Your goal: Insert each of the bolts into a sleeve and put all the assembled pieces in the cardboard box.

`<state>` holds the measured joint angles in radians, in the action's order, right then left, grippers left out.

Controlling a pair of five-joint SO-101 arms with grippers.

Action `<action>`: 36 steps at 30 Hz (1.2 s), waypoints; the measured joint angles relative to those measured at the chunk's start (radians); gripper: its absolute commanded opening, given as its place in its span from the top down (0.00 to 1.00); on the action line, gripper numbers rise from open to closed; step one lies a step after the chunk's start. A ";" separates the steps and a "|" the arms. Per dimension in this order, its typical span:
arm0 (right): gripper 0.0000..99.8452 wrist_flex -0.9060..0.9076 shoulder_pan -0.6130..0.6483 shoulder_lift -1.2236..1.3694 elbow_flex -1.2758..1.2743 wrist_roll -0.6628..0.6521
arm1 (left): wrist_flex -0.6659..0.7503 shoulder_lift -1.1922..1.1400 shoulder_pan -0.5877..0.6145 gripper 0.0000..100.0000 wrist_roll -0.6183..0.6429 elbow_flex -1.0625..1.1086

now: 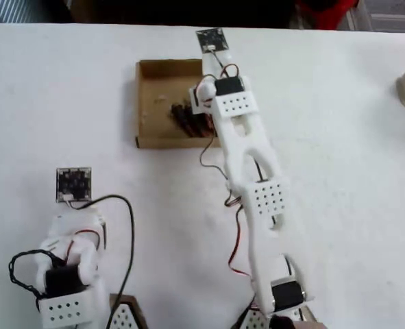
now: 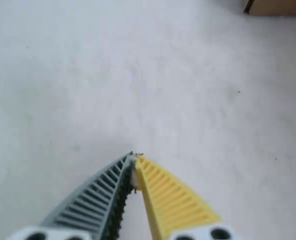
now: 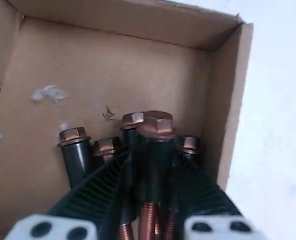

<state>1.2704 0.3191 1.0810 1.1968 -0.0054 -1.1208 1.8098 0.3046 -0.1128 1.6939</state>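
Five copper hex-head bolts point(image 3: 72, 135) in dark tube sleeves point(image 3: 76, 161) sit around the right tool point(image 3: 153, 167). Its dark fingers are pinching one assembled piece point(image 3: 155, 127) by the sleeve, and the other four lie just past its tips and to either side, on the floor of the brown cardboard box point(image 3: 228, 100). The left tool point(image 2: 134, 159) has its grey and yellow fingers pressed together tip to tip over the bare white desk point(image 2: 137, 75), with a corner of the box well beyond its tips.
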 measured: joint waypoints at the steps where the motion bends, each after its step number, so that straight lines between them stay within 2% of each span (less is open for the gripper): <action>1: 0.78 0.038 0.000 0.012 0.060 0.000 | 0.000 0.000 0.000 0.98 0.000 0.000; 7: 0.80 0.221 -0.002 0.058 0.330 -0.048 | 0.000 0.000 0.000 0.98 0.000 0.000; 15: 0.98 0.336 -0.002 0.057 0.428 -0.057 | 0.000 0.000 0.000 0.98 0.000 0.000; 21: 0.98 0.443 0.005 -0.046 0.428 -0.066 | 0.000 0.000 0.000 0.98 0.000 0.000; 27: 0.98 0.451 0.017 -0.181 0.430 -0.066 | 0.000 0.000 0.000 0.98 0.000 0.002; 31: 0.98 0.451 0.017 -0.273 0.325 -0.066 | 0.000 0.000 0.000 0.98 0.000 0.002; 36: 0.98 0.454 0.017 -0.442 0.043 -0.066 | 0.000 0.000 0.000 0.98 0.000 0.002</action>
<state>1.7246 0.3360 0.6391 1.2398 -0.0713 -1.1208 1.8098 0.3046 -0.1128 1.6955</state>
